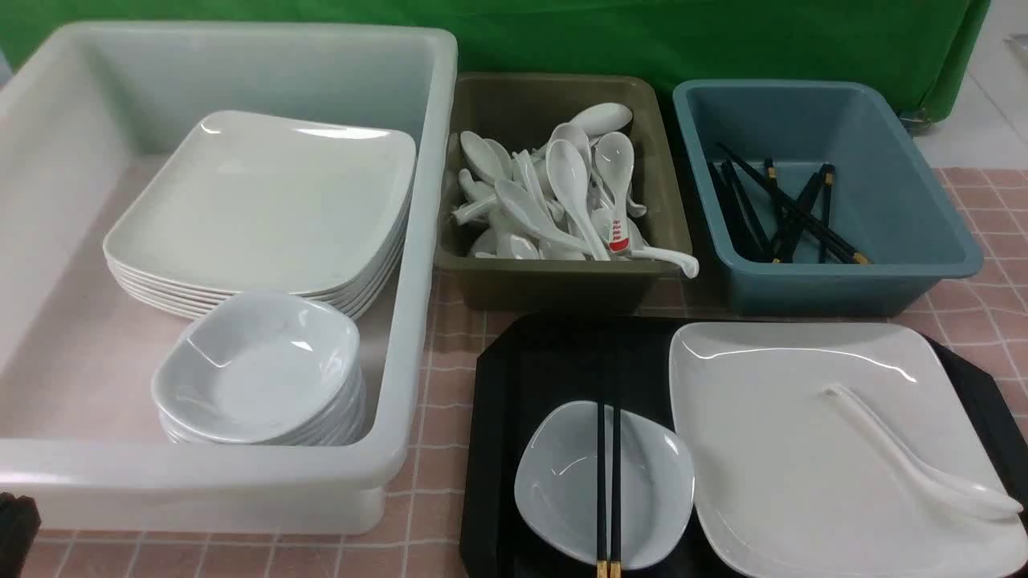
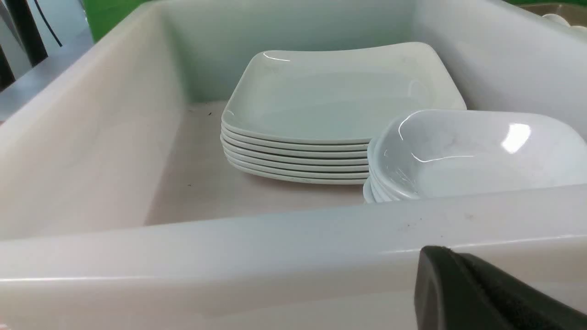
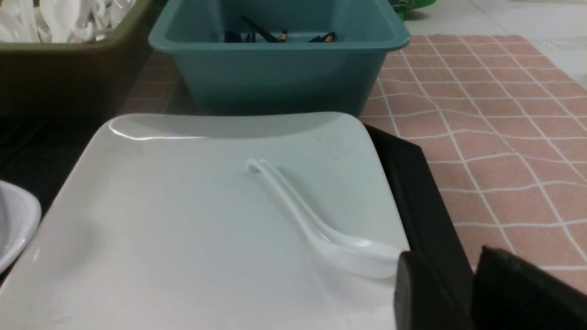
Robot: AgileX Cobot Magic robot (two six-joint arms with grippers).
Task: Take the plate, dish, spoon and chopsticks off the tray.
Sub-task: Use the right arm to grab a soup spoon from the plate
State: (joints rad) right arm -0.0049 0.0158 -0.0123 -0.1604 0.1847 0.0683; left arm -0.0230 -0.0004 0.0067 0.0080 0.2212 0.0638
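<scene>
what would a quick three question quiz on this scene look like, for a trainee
1. True or false: the spoon lies on the plate.
2. Multiple choice: what lies across the dish?
a) a spoon
b) the chopsticks
c) a plate
3. Fill in: the blue bin already holds ____.

Key: 1 true; 2 b; 3 chopsticks
</scene>
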